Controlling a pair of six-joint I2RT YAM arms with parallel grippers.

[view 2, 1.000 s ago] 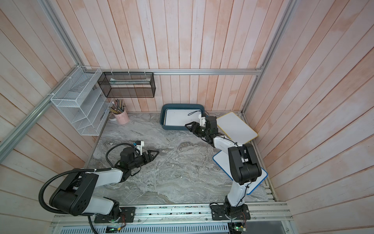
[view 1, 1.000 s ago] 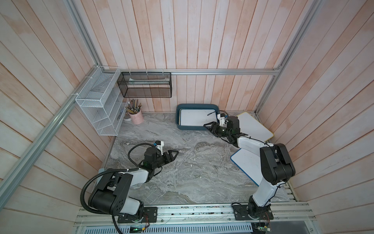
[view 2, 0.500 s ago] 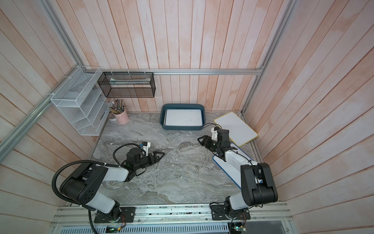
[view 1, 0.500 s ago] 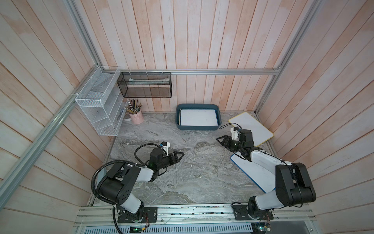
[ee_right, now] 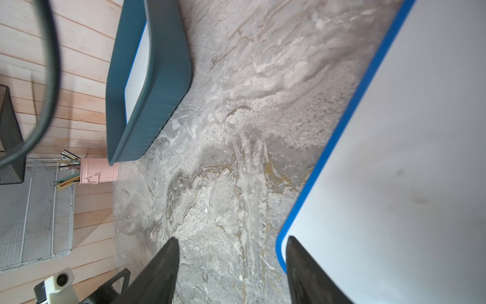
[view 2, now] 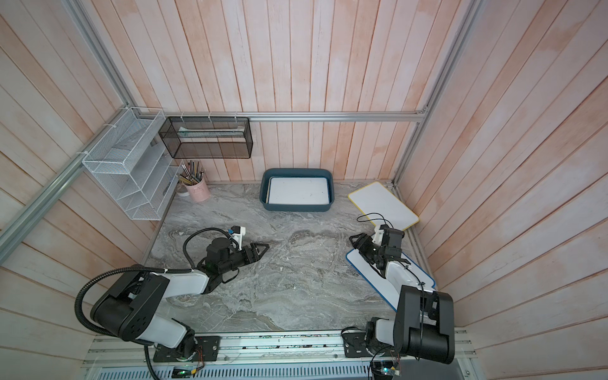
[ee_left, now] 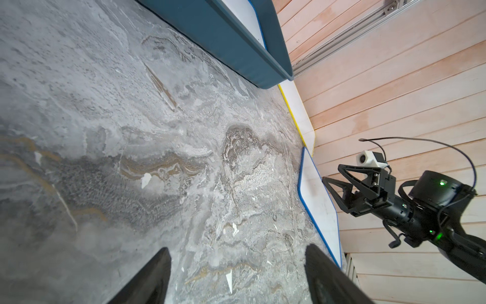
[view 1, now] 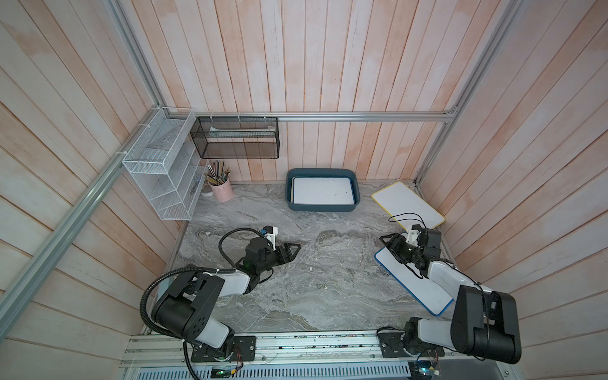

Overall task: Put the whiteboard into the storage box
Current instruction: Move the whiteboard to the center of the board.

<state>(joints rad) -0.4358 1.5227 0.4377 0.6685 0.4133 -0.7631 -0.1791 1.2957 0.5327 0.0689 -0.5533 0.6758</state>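
Marble tabletop [view 1: 329, 283] in a wood-panelled cell: the right arm has pulled back from the storage box [view 1: 320, 208].
One whiteboard [view 1: 322, 191] lies flat inside the box by the back wall. The right gripper [view 1: 387, 244], beside the box a second ago, now hovers over a corner of the blue-edged whiteboard [view 1: 409, 281], fingers spread and empty. The left gripper [view 1: 295, 252] is released and empty, mid-table.

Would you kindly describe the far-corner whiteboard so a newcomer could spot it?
On the marble table, right of the storage box, a whiteboard lies in the far corner. Its rim is yellow, whereas the nearer board has a blue one.
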